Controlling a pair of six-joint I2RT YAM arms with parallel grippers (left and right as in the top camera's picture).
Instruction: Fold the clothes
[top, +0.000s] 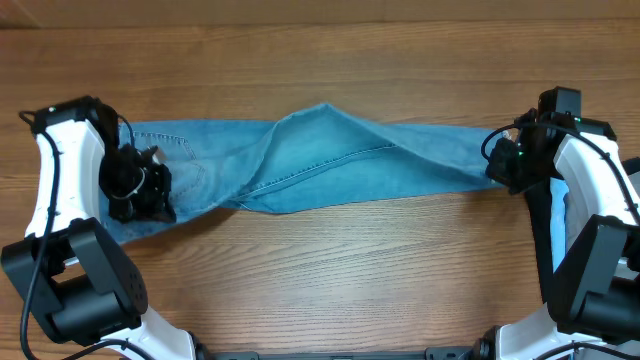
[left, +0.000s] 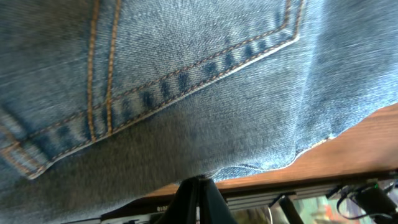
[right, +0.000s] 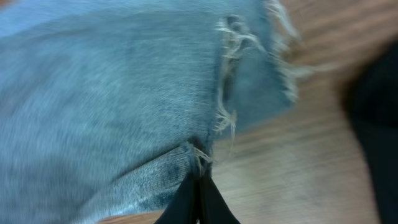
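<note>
At the waist end of the jeans (top: 320, 160) the left hand (top: 138, 190) is pinched tight on the denim. Its wrist view shows the two fingertips (left: 198, 198) pressed together at the cloth's lower edge, with the orange-stitched pocket seam (left: 186, 78) spread just above them. From there the jeans run straight across the counter (top: 330, 290), their long axis going side to side from one hand to the other. The cloth is narrow and fairly taut, apart from a loose ridge bunched up about halfway along. At the far end of the jeans the right hand (top: 505, 160) is also clamped narrow on denim. Its wrist view shows a small fold caught between the tips (right: 199, 186), right beside the frayed hem (right: 230, 81).

So each hand sits on its own end of the jeans and neither is nearer the middle. As I read it, the coming move turns on that line between them. One end would have to travel along the length of the jeans toward the other to halve them, and the bunched ridge in the middle looks likely to crease unevenly unless the cloth is kept stretched
</note>
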